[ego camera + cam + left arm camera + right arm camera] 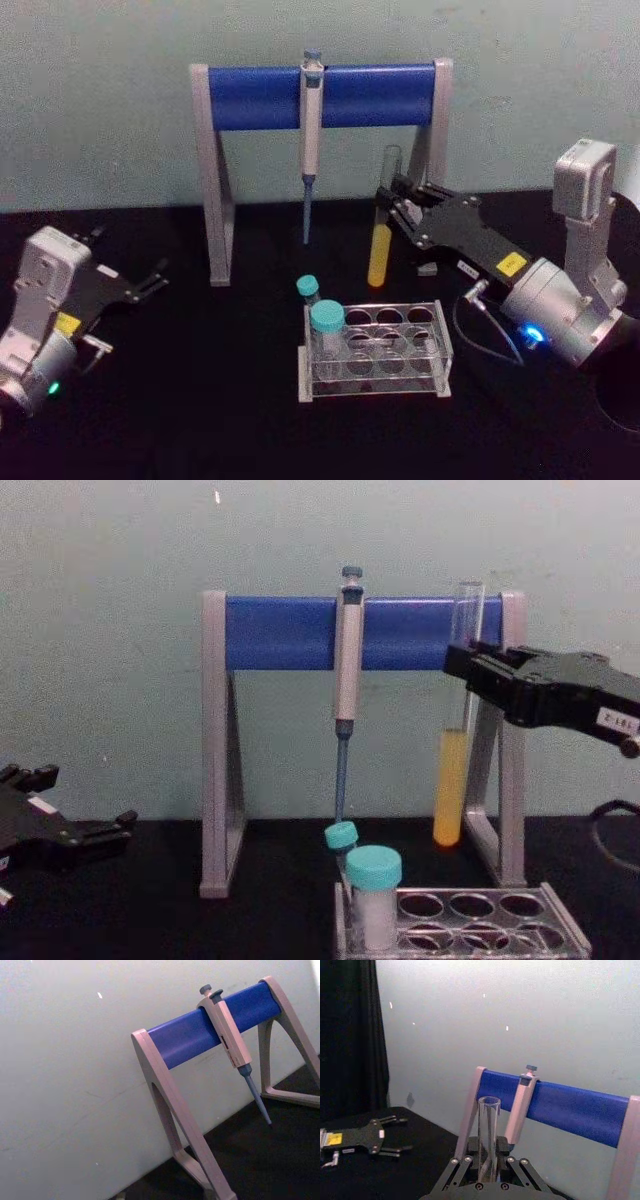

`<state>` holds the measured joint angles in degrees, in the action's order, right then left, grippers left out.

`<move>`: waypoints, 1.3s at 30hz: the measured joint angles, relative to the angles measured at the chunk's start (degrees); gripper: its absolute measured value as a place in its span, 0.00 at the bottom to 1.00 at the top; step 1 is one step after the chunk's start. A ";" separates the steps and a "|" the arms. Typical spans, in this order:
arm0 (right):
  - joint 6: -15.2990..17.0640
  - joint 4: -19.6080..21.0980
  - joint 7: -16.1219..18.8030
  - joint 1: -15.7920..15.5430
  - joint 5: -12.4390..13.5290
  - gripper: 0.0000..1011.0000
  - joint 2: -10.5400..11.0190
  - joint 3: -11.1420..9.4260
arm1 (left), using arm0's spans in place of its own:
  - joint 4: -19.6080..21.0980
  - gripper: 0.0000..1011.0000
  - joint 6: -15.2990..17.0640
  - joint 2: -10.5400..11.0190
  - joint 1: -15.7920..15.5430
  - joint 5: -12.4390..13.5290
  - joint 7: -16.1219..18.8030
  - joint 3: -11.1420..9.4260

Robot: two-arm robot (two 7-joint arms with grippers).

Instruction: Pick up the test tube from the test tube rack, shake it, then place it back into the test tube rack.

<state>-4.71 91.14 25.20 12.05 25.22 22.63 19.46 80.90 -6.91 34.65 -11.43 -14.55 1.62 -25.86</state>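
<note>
The test tube (382, 245) is a tall clear glass tube with yellow liquid in its lower part. It hangs upright in the air behind the test tube rack (441, 346), its bottom above the table. My right gripper (388, 207) is shut on its upper part. In the chest view the test tube (452, 780) hangs below the right gripper (463, 666), up and behind the rack (560, 918). The right wrist view shows the tube's open top (489, 1125) rising between the fingers (503, 1149). My left gripper (155, 279) rests open at the far left.
Two teal-capped vials (326, 322) (307, 289) stand at the rack's left end. Behind it rises the grey-and-blue pipette stand (250, 97) with a pipette (311, 140) hanging from its bar, close to the left of the held tube. A wall stands right behind.
</note>
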 joint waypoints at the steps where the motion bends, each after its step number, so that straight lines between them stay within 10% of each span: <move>1: 0.01 -0.11 -0.04 0.08 -0.04 0.22 -0.01 -0.05 | 0.00 0.99 0.00 0.00 0.00 0.00 0.00 0.00; 28: 3.23 6.55 -2.84 -6.10 0.27 0.22 3.47 -4.23 | 0.00 0.99 0.00 0.00 0.00 0.00 0.00 0.00; 39: 3.63 9.07 -0.89 -8.21 1.60 0.22 4.05 -2.88 | 0.00 0.99 0.00 0.00 0.00 0.00 0.00 0.00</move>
<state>-1.08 100.21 24.31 3.84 26.82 26.68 16.58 80.90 -6.91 34.64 -11.43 -14.55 1.62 -25.86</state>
